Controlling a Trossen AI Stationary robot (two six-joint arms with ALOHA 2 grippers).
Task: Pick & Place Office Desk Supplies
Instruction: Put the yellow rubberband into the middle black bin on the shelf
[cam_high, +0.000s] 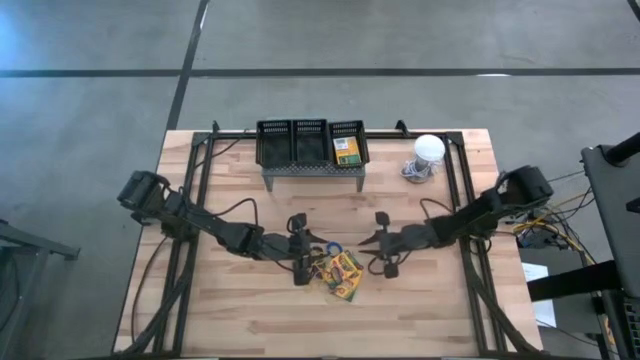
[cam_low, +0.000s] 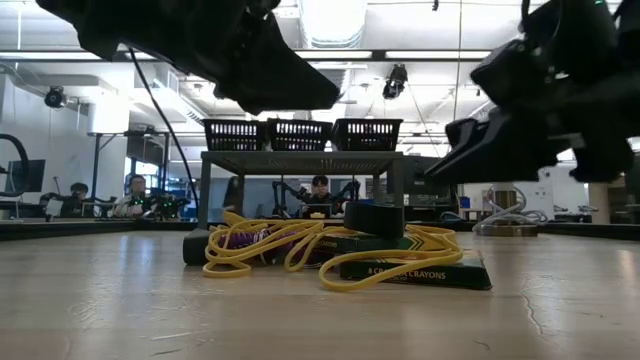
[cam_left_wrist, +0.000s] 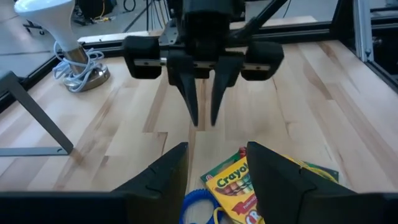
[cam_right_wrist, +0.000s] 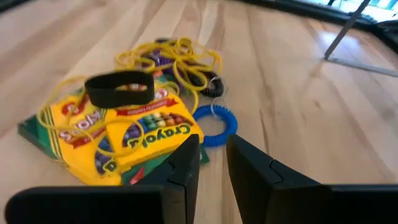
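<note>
**A:** Both arms are over the middle of the worktop (cam_high: 420, 320), and the pile sits between them: crayon boxes (cam_high: 341, 275) under a tangle of yellow rubber bands (cam_right_wrist: 180, 53), with a blue coil loop (cam_right_wrist: 217, 124) just beside.

**B:** Left gripper (cam_high: 301, 262) hangs right at the pile's edge, jaws spread with nothing between them. Right gripper (cam_high: 385, 255) is beside the pile, jaws drawn close with a slim gap, also gripping nothing.

**A:** So I'd call this the approach to a pick. One crayon box (cam_high: 346, 150) already lies in the right-hand compartment of the black tray (cam_high: 275, 145) on the grey stand (cam_high: 310, 172).

**B:** Next move, I'd judge, needs one gripper down over a box edge, clear of those bands so they don't drag along.

**A:** The low view shows how flat the boxes lie. The right wrist view shows a black band (cam_right_wrist: 119, 88) lying on the top box.

**B:** And the white lamp (cam_high: 427, 152) stands well apart.
</note>
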